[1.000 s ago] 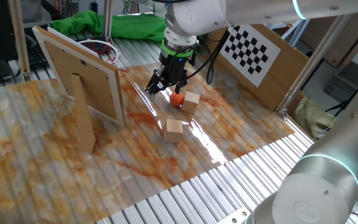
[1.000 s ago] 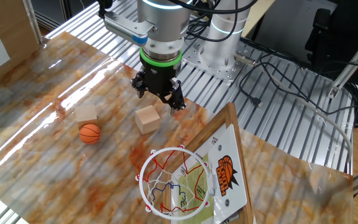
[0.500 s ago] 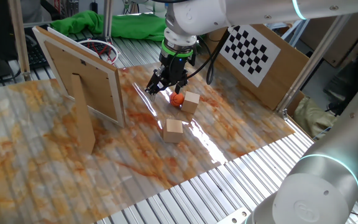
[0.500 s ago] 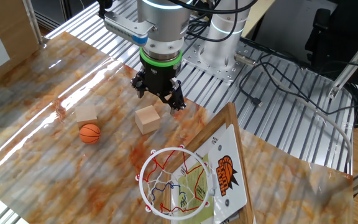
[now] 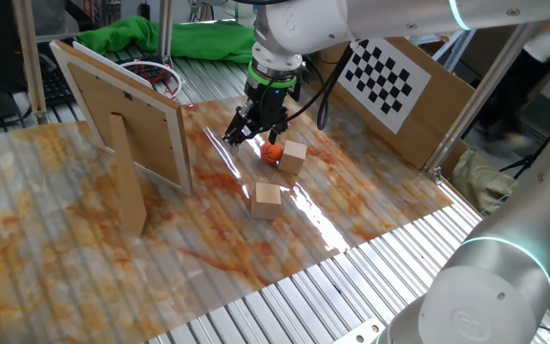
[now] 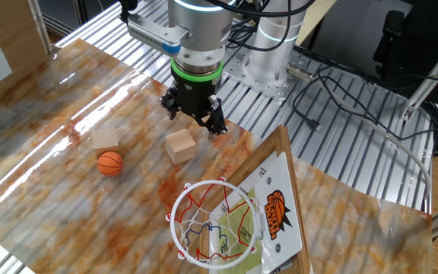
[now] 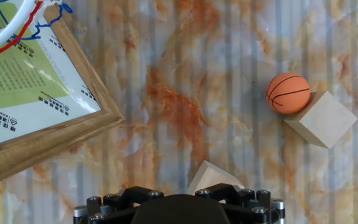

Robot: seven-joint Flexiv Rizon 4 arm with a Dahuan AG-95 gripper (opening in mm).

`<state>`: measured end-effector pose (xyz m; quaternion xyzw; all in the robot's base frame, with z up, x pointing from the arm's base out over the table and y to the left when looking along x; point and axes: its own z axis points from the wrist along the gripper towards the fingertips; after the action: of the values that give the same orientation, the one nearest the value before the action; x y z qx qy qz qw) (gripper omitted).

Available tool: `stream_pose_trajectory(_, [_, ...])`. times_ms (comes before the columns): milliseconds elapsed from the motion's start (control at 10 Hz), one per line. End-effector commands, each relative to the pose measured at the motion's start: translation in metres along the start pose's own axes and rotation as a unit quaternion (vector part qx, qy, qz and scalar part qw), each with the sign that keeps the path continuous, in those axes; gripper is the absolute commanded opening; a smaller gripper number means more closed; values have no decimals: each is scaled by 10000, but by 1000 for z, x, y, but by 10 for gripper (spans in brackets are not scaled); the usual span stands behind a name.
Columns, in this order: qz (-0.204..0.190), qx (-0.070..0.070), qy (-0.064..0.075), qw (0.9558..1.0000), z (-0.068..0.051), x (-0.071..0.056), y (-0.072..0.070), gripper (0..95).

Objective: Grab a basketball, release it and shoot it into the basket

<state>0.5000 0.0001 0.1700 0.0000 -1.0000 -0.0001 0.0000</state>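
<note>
Nothing has moved since 1 s ago: my end effector (image 6: 195, 116) hangs empty, fingers spread, above the bench (image 6: 44, 129). Ball (image 6: 110, 163) sits beside 1 cube (image 6: 106, 139), apart from the hoop (image 6: 213, 224).

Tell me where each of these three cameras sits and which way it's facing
One fixed view: behind the basket's panel, high, looking across the table; arm and gripper show.
The other fixed view: opposite side, above the basket, facing the robot's base; arm and gripper show.
Hand view: on the hand, looking straight down at the table; the gripper's open fingers show at the bottom edge.
All three share the basketball and both wooden cubes.
</note>
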Motion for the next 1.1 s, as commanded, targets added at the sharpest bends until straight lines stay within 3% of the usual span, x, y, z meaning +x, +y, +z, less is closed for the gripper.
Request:
stream_pose_trajectory(100, [747,37,-52,9972,1,0,0,0])
stream_pose_trajectory(1100, [795,41,-49,9968,7,9,4,0])
